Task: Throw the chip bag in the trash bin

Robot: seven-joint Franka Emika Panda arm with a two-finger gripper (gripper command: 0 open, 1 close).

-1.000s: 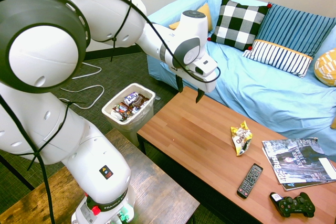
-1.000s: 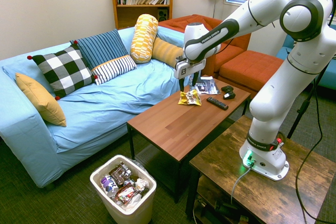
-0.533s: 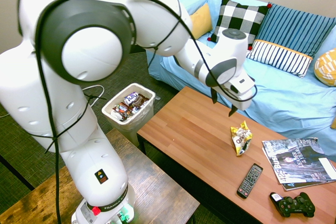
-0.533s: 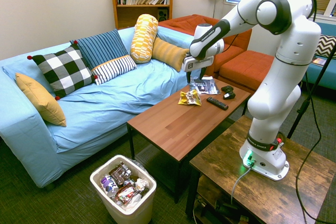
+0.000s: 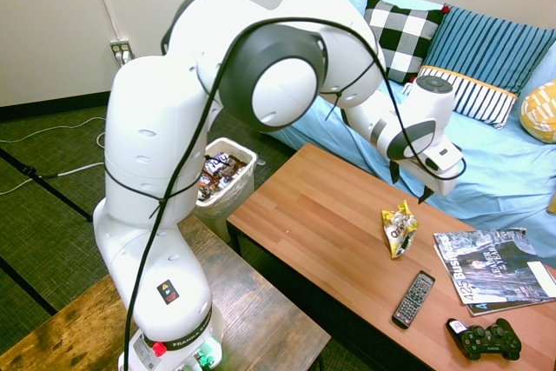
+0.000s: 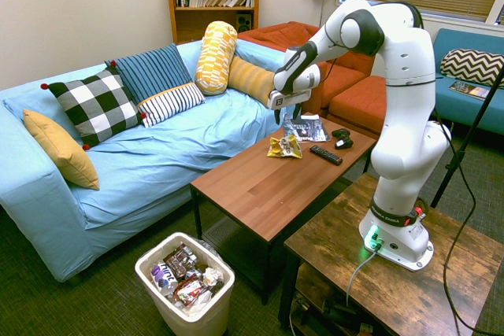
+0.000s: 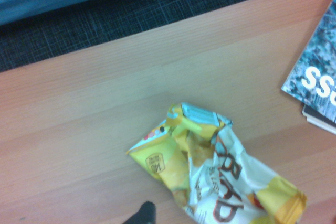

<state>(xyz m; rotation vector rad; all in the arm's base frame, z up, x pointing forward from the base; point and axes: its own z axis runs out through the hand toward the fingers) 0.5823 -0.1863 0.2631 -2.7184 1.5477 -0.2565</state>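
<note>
Spread fingers on the tool [image 5: 410, 186] hang above the desk [image 5: 300, 202], right of centre in the first exterior view, with nothing between them. A second ago it was near the upper middle of that view, by the desk's far left corner; since then it has swung right, towards the bag [image 5: 400, 229]. In the second exterior view it is now just above the bag, right of centre.

The bag has not moved. It lies crumpled on the desk, right of centre in the first exterior view, between the tool above and the remote [image 5: 413, 299] below. The magazines [image 5: 495, 268] lie to its right, and the controller [image 5: 485, 339] is at lower right. The wrist view shows much of the bag, so the tool seems nearly lined up, though it is still clear of it.

For the task, this looks like the end of the approach: the bag has yet to be gripped. A small correction and a descent should come next. The loose foil could slide or fold if caught by an edge. Afterwards comes a long carry back to the bin [image 6: 193, 318], lower left in the second exterior view, already well filled with wrappers [image 6: 187, 289].
</note>
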